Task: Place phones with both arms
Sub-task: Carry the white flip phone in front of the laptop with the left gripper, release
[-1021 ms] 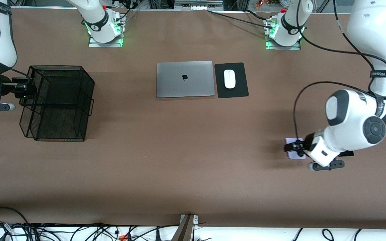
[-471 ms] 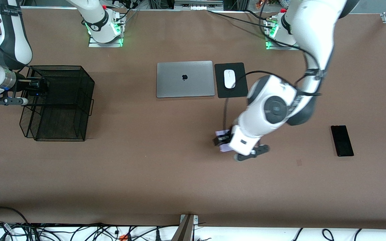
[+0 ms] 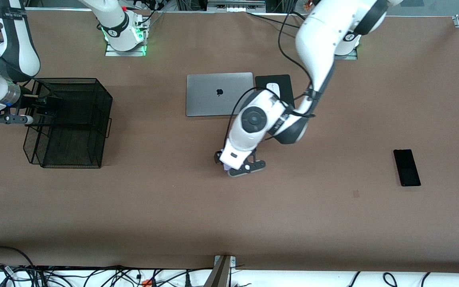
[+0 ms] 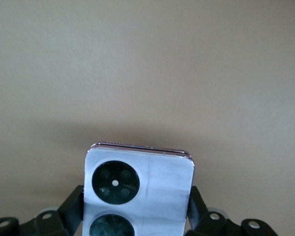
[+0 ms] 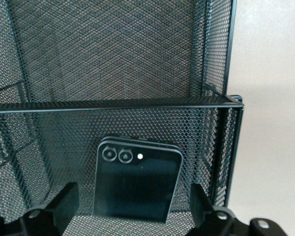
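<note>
My left gripper [image 3: 218, 158] is shut on the pale-lilac flip phone [image 4: 140, 182], whose two black circles face the wrist camera. It holds the phone over bare table, a little nearer the front camera than the laptop. In the left wrist view the gripper [image 4: 137, 216] has a finger against each side of the phone. My right gripper [image 3: 49, 106] is open at the rim of the black mesh basket [image 3: 74, 119]. The black flip phone [image 5: 136, 183] lies in the basket between the spread fingers [image 5: 64, 201] without touching them. The slim black slab phone [image 3: 407, 167] lies on my left side of the table.
A silver laptop [image 3: 219, 94] lies closed mid-table. Beside it a white mouse [image 3: 271, 88] sits on a black pad [image 3: 285, 81], partly covered by my left arm. The basket's mesh walls [image 5: 113, 104] surround the right gripper.
My left arm has carried the lilac phone from beside the slab phone to the middle of the table. My right gripper has shifted slightly at the basket's rim.
</note>
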`<state>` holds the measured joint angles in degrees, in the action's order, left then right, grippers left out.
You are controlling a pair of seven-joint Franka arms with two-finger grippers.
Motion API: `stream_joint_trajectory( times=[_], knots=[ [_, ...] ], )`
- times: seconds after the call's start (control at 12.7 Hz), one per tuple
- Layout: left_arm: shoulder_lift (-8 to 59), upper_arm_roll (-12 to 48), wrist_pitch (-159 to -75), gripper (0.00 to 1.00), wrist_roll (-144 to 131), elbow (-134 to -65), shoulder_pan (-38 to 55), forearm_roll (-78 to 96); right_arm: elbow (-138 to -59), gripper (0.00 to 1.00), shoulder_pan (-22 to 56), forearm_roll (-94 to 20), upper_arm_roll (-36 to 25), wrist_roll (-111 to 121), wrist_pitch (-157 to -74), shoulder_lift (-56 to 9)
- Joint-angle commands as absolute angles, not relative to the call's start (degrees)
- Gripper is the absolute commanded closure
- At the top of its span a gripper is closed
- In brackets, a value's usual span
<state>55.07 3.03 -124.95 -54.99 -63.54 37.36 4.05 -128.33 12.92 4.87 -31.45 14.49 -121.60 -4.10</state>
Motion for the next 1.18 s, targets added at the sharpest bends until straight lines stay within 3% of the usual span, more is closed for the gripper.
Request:
stream_joint_trajectory(
  times=[0.0, 0.24, 0.39, 0.47, 0.55, 0.63, 0.71, 1.1],
  knots=[
    [59.1, 1.3, -127.7, 0.94, -59.3, -60.2, 40.3, 4.6, -125.8, 0.00, 14.0, 4.1, -31.3, 14.9, -117.9, -2.3],
    [61.2, 1.1, -130.2, 0.92, -60.2, -60.3, 41.5, 4.3, -116.6, 0.00, 17.9, 4.0, -30.5, 14.5, -109.6, -3.2],
    [61.9, 0.8, -130.6, 0.87, -60.2, -60.2, 41.6, 4.3, -112.9, 0.00, 21.3, 4.0, -30.4, 14.0, -108.8, -4.4],
    [61.9, 0.7, -130.5, 0.78, -60.2, -60.2, 41.6, 4.3, -111.6, 0.00, 22.6, 3.3, -30.4, 13.4, -109.4, -4.7],
    [61.9, 0.0, -130.6, 0.24, -60.2, -60.2, 41.7, 4.2, -109.5, 0.00, 24.2, 1.0, -30.4, 13.4, -109.4, -6.1],
    [61.9, -1.6, -130.6, 0.00, -60.1, -60.2, 43.2, 3.6, -107.2, 0.00, 26.0, -1.6, -30.4, 13.3, -109.3, -8.4],
    [61.5, -4.2, -130.5, 0.00, -60.3, -60.2, 45.0, 3.3, -105.6, 0.00, 26.9, -4.0, -30.4, 13.3, -109.5, -10.6],
    [57.0, -4.8, -129.4, 0.00, -59.7, -61.3, 42.6, 2.7, -94.0, 0.00, 30.2, -9.8, -29.4, 8.5, -110.0, -22.2]
  ],
)
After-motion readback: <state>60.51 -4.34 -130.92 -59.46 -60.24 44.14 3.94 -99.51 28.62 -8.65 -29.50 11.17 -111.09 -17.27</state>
